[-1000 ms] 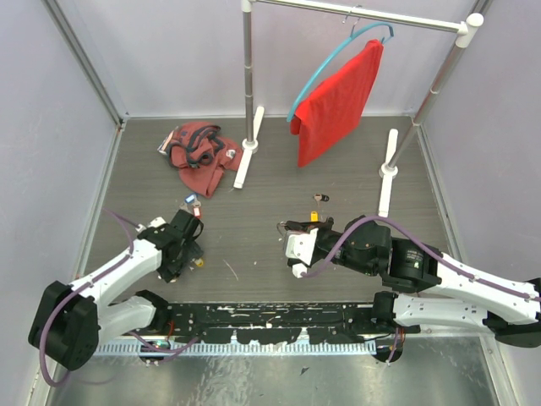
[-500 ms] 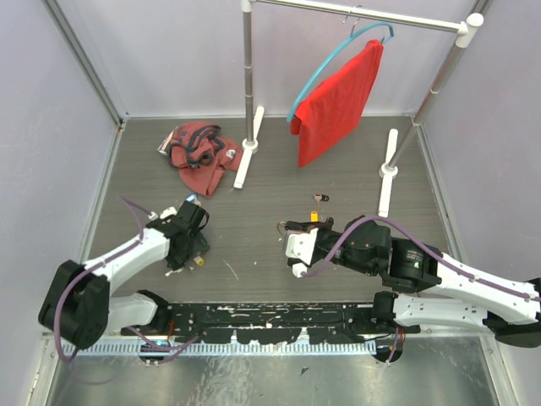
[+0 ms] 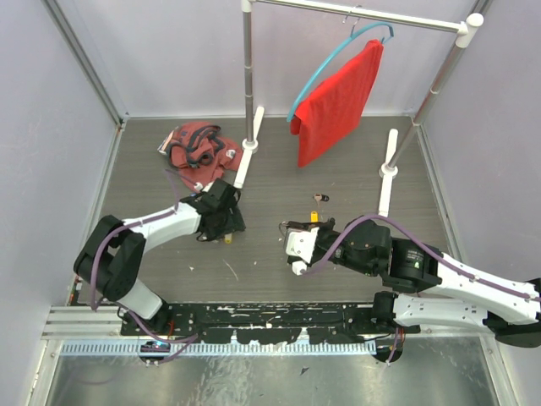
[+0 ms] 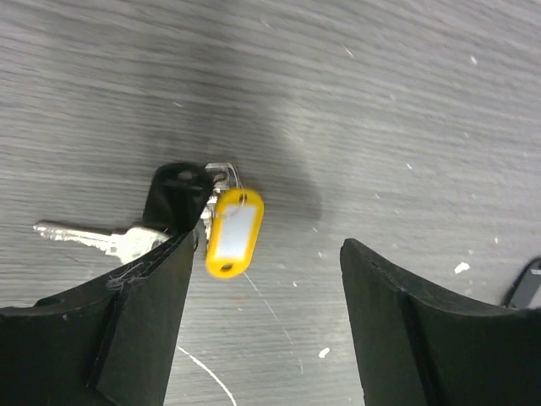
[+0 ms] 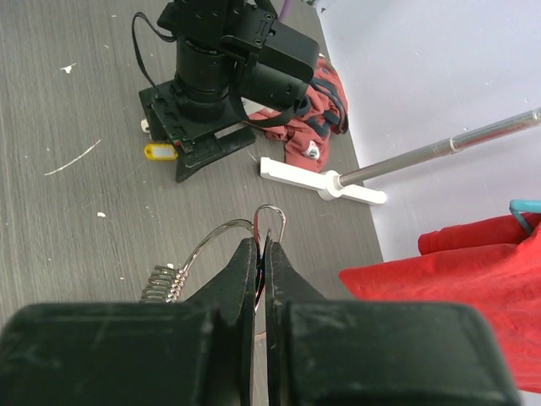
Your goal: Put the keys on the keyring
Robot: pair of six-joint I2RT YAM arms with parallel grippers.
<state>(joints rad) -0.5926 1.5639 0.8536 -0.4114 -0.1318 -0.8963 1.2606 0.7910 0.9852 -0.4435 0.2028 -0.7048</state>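
red cloth (image 3: 338,101): hanging from rack (image 3: 247,76) | crumpled red garment (image 3: 199,156): lying on table (image 3: 287,178)

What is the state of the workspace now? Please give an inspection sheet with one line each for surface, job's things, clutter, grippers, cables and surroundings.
Surface: grey wood-grain table with white flecks and scratches.
Job's things: keys with a yellow tag and a black tag lie on the table; keyring is raised off it.
Clutter: crumpled red cloth at the far left.
Grippers: left gripper open, low over the keys; right gripper shut on the keyring.
Cables: purple cables run along both arms.
Surroundings: clothes rack with a red shirt hanging on it; lilac walls.
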